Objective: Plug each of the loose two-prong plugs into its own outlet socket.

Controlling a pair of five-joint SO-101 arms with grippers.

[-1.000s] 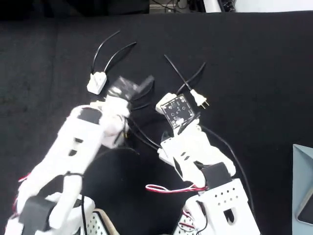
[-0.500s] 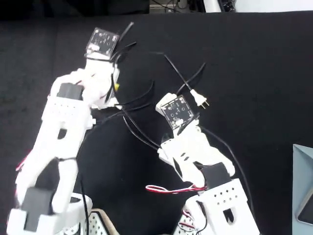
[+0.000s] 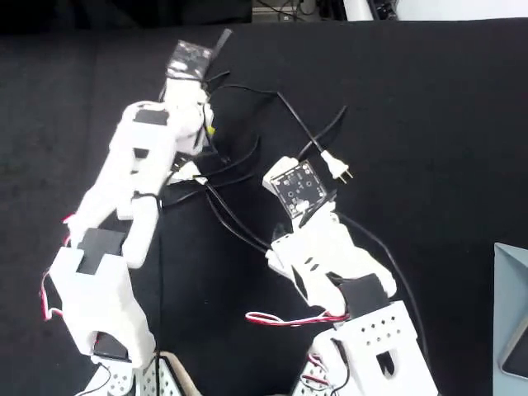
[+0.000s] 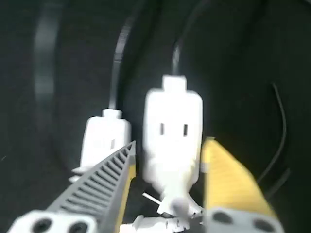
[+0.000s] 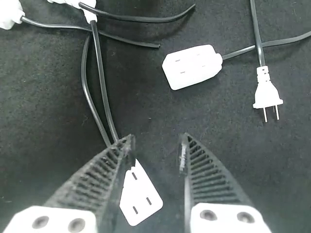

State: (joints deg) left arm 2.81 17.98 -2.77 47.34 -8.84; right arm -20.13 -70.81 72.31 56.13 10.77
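Observation:
My left gripper [image 4: 170, 144] is half open over a white outlet socket [image 4: 173, 127], whose two slots face the camera. A second white cable end [image 4: 104, 138] lies right beside it. In the high view the left arm stretches over the left half of the table, gripper [image 3: 188, 62] near the back edge. My right gripper [image 5: 155, 143] is open over another white socket [image 5: 141, 201] that lies partly under its fingers. A third socket [image 5: 192, 67] and a loose two-prong plug [image 5: 267, 94] lie beyond; this plug [image 3: 337, 167] rests just right of the right gripper [image 3: 299, 186].
Black cables [image 3: 239, 165] loop and cross between the two arms on the black table [image 3: 429, 115]. A grey tray [image 3: 511, 305] sits at the right edge. Red and white wires [image 3: 289, 318] hang by the right arm's base.
The left arm moved from mid-table towards the back, and the black cables were pulled along with it. The right arm has kept still.

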